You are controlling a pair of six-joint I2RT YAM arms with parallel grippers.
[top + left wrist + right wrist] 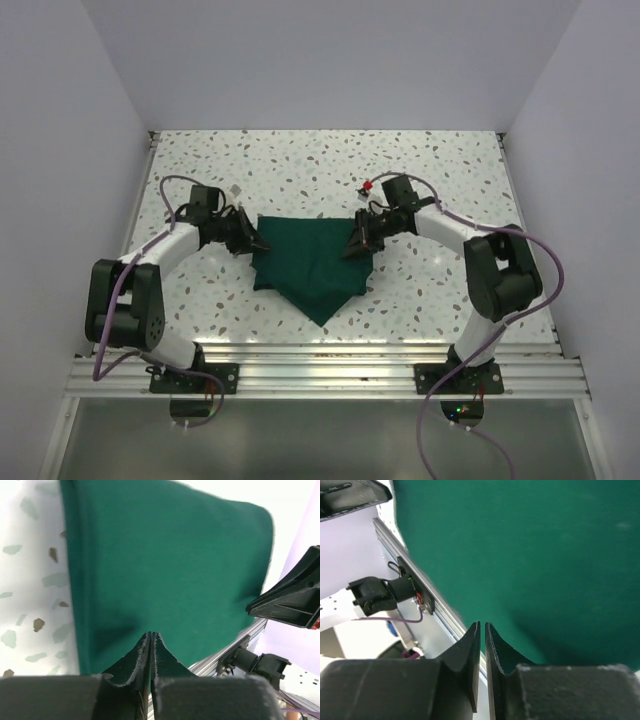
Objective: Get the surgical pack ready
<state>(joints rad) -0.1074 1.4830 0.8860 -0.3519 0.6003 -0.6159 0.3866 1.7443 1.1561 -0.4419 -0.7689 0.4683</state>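
The surgical pack, a dark green cloth drape (312, 262), lies mid-table as a folded shape with a point toward the near edge. Its far edge runs straight beyond my two grippers. My left gripper (256, 243) is over the cloth's left side and my right gripper (352, 248) over its right side. In the left wrist view the jaws (150, 634) are pressed together over the cloth (170, 565). In the right wrist view the jaws (482, 625) stand a hair apart over the cloth (530, 555). Only the right one may pinch a thin layer.
The speckled table (300, 160) is walled at the back and both sides. An aluminium rail (320, 360) runs along the near edge by the arm bases. A small red part (367, 186) sits near the right wrist. The right gripper shows in the left wrist view (290, 600).
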